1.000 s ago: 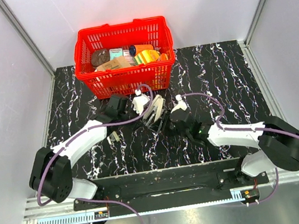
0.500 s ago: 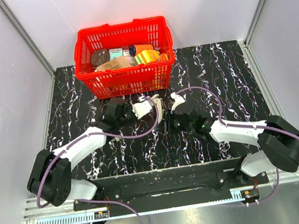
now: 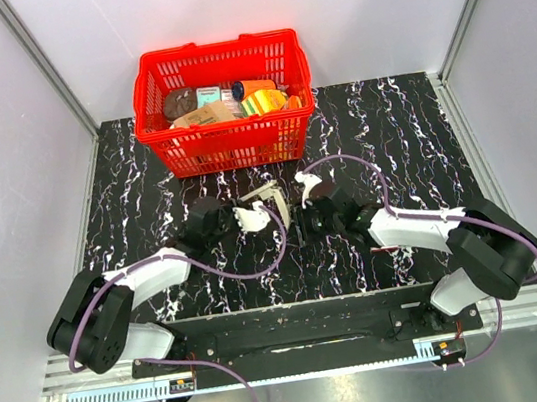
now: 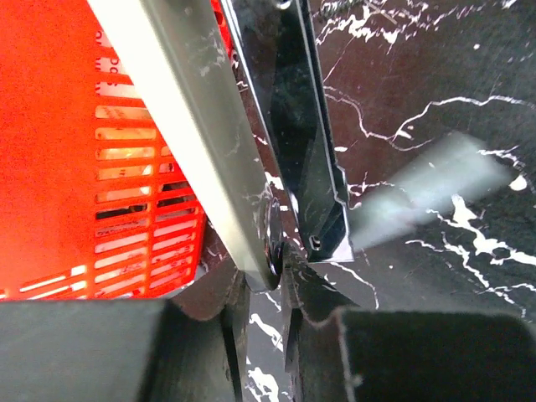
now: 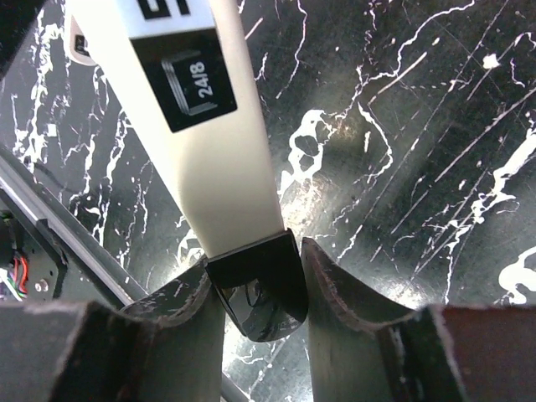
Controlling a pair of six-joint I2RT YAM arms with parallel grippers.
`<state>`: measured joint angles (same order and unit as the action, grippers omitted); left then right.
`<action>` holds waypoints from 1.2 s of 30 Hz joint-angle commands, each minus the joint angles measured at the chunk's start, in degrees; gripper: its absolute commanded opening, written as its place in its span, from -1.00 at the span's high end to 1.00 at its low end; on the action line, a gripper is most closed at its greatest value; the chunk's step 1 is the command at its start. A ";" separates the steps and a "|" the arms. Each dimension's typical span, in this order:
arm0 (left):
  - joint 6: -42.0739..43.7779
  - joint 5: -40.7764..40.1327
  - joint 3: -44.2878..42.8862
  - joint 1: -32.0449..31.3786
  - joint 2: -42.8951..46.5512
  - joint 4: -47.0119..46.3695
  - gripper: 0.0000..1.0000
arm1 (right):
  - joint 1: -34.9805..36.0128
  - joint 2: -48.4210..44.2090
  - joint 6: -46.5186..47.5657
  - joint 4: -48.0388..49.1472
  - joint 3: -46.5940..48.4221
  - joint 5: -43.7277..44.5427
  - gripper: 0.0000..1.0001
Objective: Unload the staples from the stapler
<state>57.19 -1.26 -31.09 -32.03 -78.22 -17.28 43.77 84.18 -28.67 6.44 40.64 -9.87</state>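
Note:
The stapler [image 3: 272, 200] hangs open just above the black marble table, in front of the basket and between both grippers. In the left wrist view its silver metal rail [image 4: 197, 142] and its glossy black part [image 4: 297, 126] spread apart. My left gripper [image 4: 266, 289] is shut on the rail's free end. In the right wrist view the stapler's cream cover [image 5: 201, 142] carries a "24/8" label. My right gripper [image 5: 255, 280] is shut on the cover's black end. From above, the left gripper [image 3: 254, 216] and the right gripper [image 3: 302, 208] face each other. No staples show.
A red basket [image 3: 230, 148] full of mixed items stands at the back, close behind the stapler, and fills the left side of the left wrist view as red mesh [image 4: 100, 167]. White walls and metal rails border the table.
Both grippers have drawn slightly apart and the stapler has turned between them. The left gripper has moved away from me, and the right gripper has shifted slightly right.

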 commanded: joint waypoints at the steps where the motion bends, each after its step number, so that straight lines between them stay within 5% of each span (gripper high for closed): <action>1: 14.17 -6.74 3.84 -0.05 1.57 -4.77 1.00 | -4.21 -2.88 -3.06 0.77 2.42 8.46 1.00; 14: 19.28 -9.46 7.80 -2.07 -0.45 -12.87 1.00 | -6.15 -4.38 -2.01 -0.81 3.92 7.41 1.00; 17: 12.37 -9.82 3.78 -3.73 0.69 -4.91 1.00 | -6.24 -4.46 -3.85 0.67 3.92 6.97 1.00; 24: -18.22 0.98 -11.43 -8.48 0.61 21.21 1.00 | -6.15 -4.73 -12.28 8.23 5.59 5.39 1.00; 32: -33.71 15.83 -21.46 -9.45 -5.80 27.29 0.99 | -6.15 -2.09 -21.43 17.65 4.80 3.54 1.00; 36: -36.62 18.74 -25.07 -9.28 -8.09 30.46 0.69 | -6.15 -2.79 -18.89 12.56 5.93 7.66 1.00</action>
<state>25.96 9.82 -53.04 -40.93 -84.36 5.74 38.68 82.59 -45.58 14.46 42.44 -8.47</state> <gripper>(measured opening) 0.198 0.434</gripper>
